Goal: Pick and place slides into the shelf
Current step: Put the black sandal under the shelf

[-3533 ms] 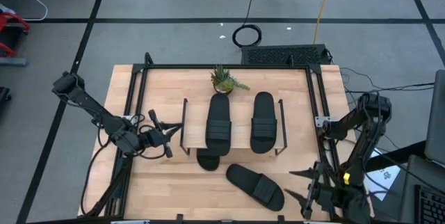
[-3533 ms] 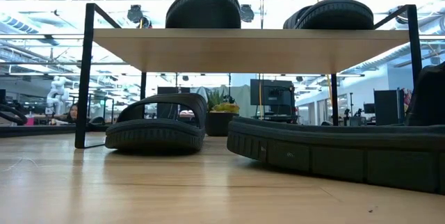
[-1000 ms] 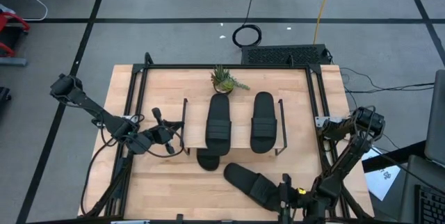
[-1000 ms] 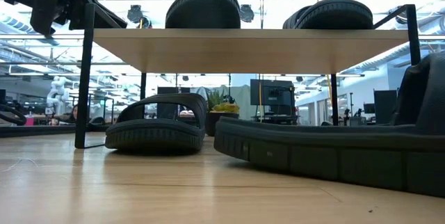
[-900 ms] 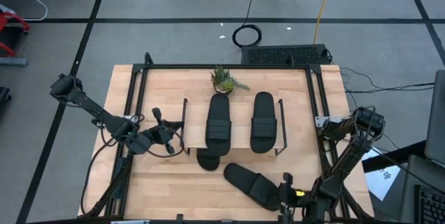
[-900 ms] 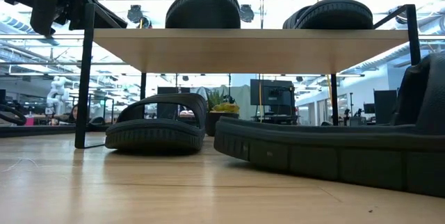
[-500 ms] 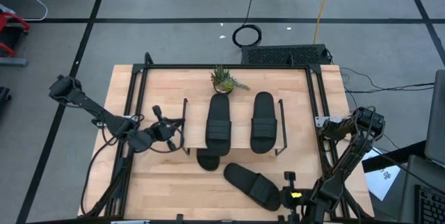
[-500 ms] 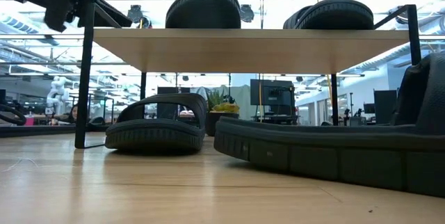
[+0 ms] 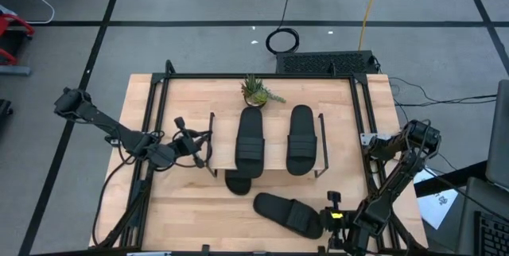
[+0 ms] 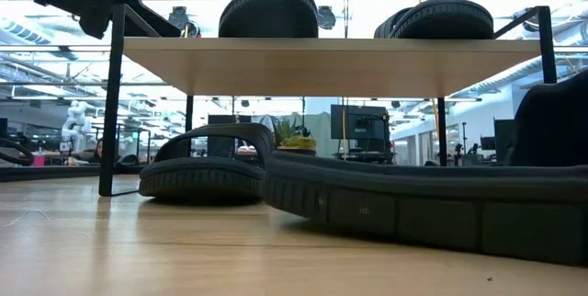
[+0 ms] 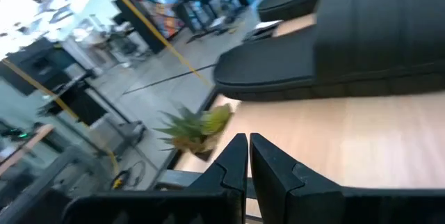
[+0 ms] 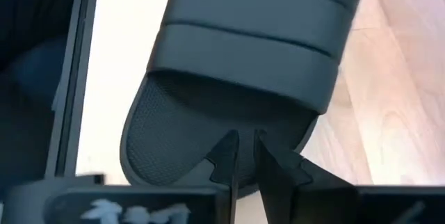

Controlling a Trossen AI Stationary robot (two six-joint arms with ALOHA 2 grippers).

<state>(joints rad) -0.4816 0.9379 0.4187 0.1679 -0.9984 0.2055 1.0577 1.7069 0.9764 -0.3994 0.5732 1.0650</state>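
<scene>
right wrist view: right tool (image 12: 243, 156) seemingly touches the loose slide's (image 12: 236, 78) toe.

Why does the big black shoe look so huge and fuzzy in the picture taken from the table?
In the low view the slide lies right by the camera, so it looms large and soft-edged, while bright ceiling light washes out the room behind the shelf. In the left wrist view the plant is smeared with blur. In the high view everything looks sharp and evenly lit.

Matt black foam slides (image 9: 289, 214); pale smooth wood shelf (image 10: 331, 64), black metal frames.
</scene>
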